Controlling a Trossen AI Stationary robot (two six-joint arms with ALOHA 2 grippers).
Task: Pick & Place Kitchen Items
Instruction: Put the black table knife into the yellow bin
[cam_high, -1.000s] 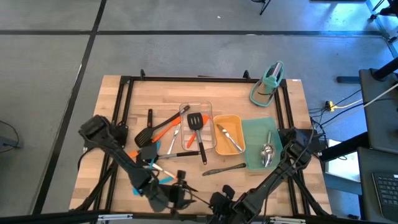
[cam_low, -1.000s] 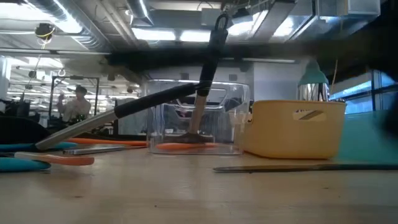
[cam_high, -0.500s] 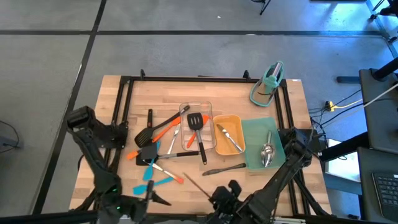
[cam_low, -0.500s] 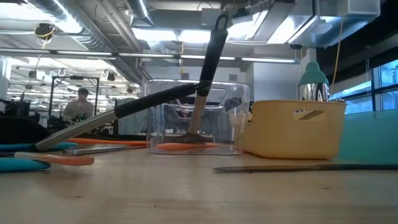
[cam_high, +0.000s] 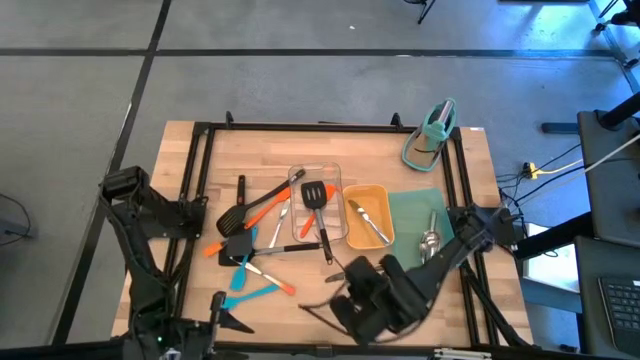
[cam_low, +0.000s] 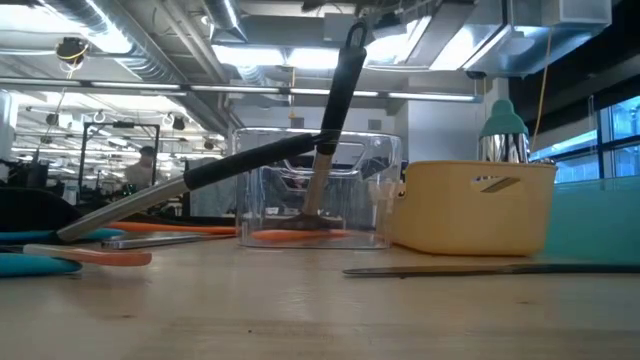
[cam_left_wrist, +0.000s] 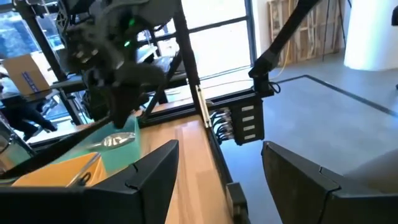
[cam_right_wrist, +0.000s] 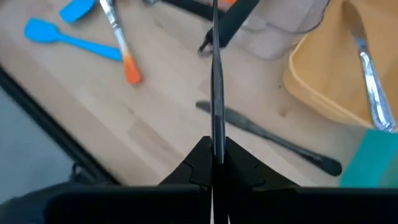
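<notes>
Kitchen utensils lie on the wooden table: black turners and an orange spatula left of the clear tray, and blue spatulas near the front. A black turner leans inside the clear tray. Steel cutlery lies in the yellow tray, and a spoon lies in the teal tray. My right gripper hovers over the table's near middle, shut on a thin steel utensil. My left gripper is open at the near-left corner, touching nothing. My right gripper pinches the thin steel utensil between its two shut fingers. The utensil, seen edge-on, sticks straight forward past the fingertips from the held end. It is lifted clear, above a dark utensil on the table. Which end is held does not show.
A teal stand sits at the far right corner. A dark utensil lies in front of the yellow tray. Black frame rails run along the table's edges. Bare wood shows at the far left and near right.
My left arm has pulled back from the table's near middle to the near-left corner. My right gripper, still carrying the thin steel utensil, has moved from the near edge toward the far edge, over the dark utensil in front of the trays.
</notes>
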